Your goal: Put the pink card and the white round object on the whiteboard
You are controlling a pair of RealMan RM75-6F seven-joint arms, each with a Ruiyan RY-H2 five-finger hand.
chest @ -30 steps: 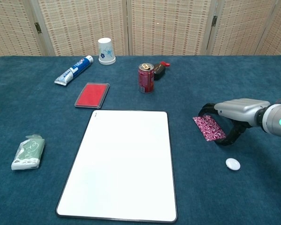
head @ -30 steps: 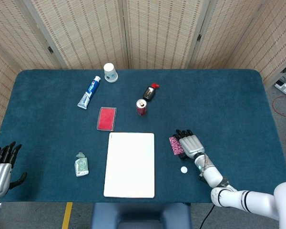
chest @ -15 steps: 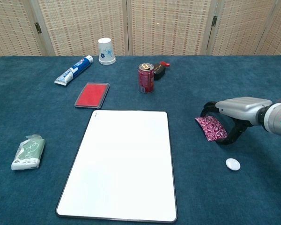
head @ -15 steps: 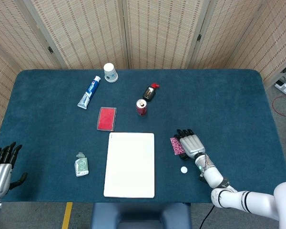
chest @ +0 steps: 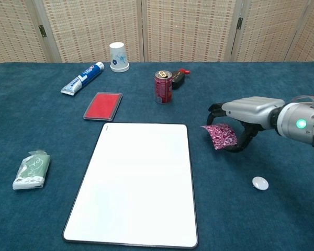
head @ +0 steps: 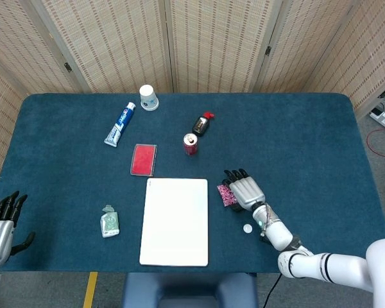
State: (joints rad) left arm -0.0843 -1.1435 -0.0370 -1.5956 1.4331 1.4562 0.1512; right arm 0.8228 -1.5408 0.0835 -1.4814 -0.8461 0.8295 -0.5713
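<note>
Chest view: the right hand (chest: 239, 116) holds the pink card (chest: 220, 136), a magenta-patterned card, with the fingers curled over its top edge and the thumb looped beneath it. The card hangs tilted, just right of the whiteboard (chest: 136, 183), near the board's upper right corner and apart from its edge. The white round object (chest: 260, 183) lies flat on the blue table cover (chest: 261, 225), right of the whiteboard and nearer the camera than the held card; nothing touches it.

Head view: the same right hand (head: 244, 190) sits just right of the whiteboard (head: 175, 221), with the pink card (head: 226, 195) at its fingertips and the white round object (head: 247, 228) below it. The left hand (head: 0, 224) rests at the frame's left margin, well left of the whiteboard, fingers extended and apart, holding nothing.

Positions relative to the whiteboard, chest view:
- red flat case (chest: 102, 106): just beyond the upper left corner
- red drink can (chest: 163, 87): upright, beyond the top edge
- dark bottle with red cap (chest: 179, 77): lying beyond the can
- toothpaste tube (chest: 82, 78): beyond, to the left
- white paper cup (chest: 118, 56): inverted, farthest beyond the top edge
- green packet (chest: 32, 169): to the left
</note>
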